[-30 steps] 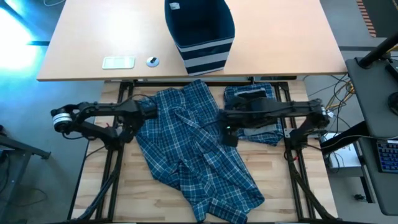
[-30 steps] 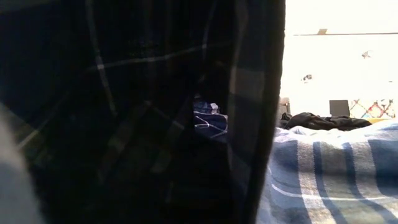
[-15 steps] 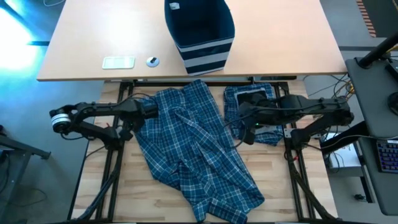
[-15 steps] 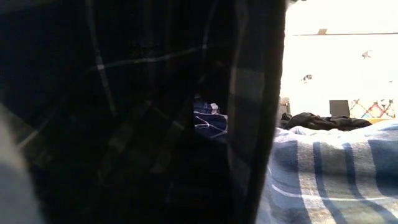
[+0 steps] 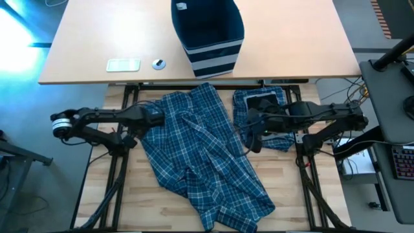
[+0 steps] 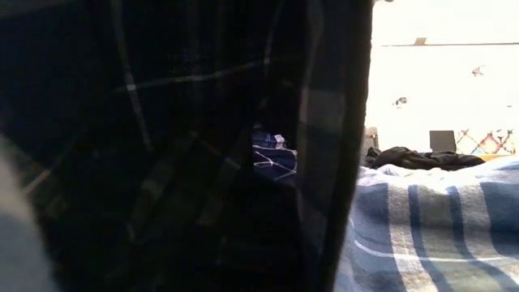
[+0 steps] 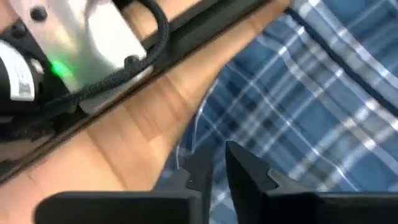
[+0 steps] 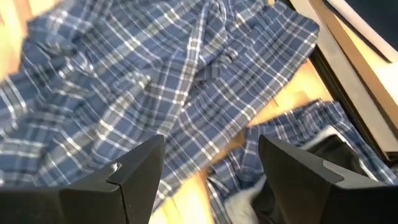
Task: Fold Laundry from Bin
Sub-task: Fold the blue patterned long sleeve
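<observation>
**Left gripper hovers over the plaid shirt's edge as the spread begins**

The big plaid garment point(image 5: 200, 165) sprawls rumpled over the slatted wooden table point(image 5: 284, 194), well clear of the navy bin point(image 5: 207, 32), which stands on the far desk beyond it. A smaller plaid pile point(image 5: 262, 116) lies just beside the garment, on its right.

The step in hand looks like flattening the garment before any fold. The left gripper point(image 7: 214, 171) is at the garment's left upper edge, its fingers pinched nearly together with nothing between them. The right gripper point(image 8: 208, 165) hangs above the gap between garment and small pile, jaws wide and holding nothing.

Next, the right gripper likely needs a hold on the opposite edge.

Against a second ago, the left jaws have closed and the right arm has shifted slightly rightward.
</observation>
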### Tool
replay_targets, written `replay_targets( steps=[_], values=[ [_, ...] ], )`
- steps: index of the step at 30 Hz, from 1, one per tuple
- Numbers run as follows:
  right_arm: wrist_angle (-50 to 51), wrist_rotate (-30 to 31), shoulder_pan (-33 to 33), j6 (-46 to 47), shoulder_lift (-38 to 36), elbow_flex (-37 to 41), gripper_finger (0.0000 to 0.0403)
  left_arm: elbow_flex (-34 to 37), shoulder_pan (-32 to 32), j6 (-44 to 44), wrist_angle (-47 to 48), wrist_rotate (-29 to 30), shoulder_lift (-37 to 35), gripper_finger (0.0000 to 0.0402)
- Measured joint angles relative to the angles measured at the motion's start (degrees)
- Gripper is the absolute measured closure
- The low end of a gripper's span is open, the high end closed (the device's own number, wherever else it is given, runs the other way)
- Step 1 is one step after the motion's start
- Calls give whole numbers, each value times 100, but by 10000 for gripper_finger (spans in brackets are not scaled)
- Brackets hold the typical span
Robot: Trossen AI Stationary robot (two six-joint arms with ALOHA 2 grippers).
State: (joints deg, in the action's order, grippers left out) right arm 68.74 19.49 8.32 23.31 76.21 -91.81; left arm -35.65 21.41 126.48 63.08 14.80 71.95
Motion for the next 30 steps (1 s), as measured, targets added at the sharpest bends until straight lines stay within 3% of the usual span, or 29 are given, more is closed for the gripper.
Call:
replay_targets(
  steps=[10,16,19,23,27,30],
  values=[
    [-69,-1,85,321,8,0,145,-5,-50,603,152,-112,784,274],
    [-58,2,96,323,8,0,145,18,-48,377,-72,-401,1342,253],
    [-47,2,96,298,8,0,145,12,-47,-310,-318,-333,1428,282],
    [-47,4,94,250,19,0,145,8,-42,-411,-459,-208,1438,380],
    [-49,3,94,174,30,0,145,0,-51,-744,-411,-244,1162,395],
    [-51,4,94,99,37,0,145,-288,-230,-1071,131,-101,728,399]
  ],
)
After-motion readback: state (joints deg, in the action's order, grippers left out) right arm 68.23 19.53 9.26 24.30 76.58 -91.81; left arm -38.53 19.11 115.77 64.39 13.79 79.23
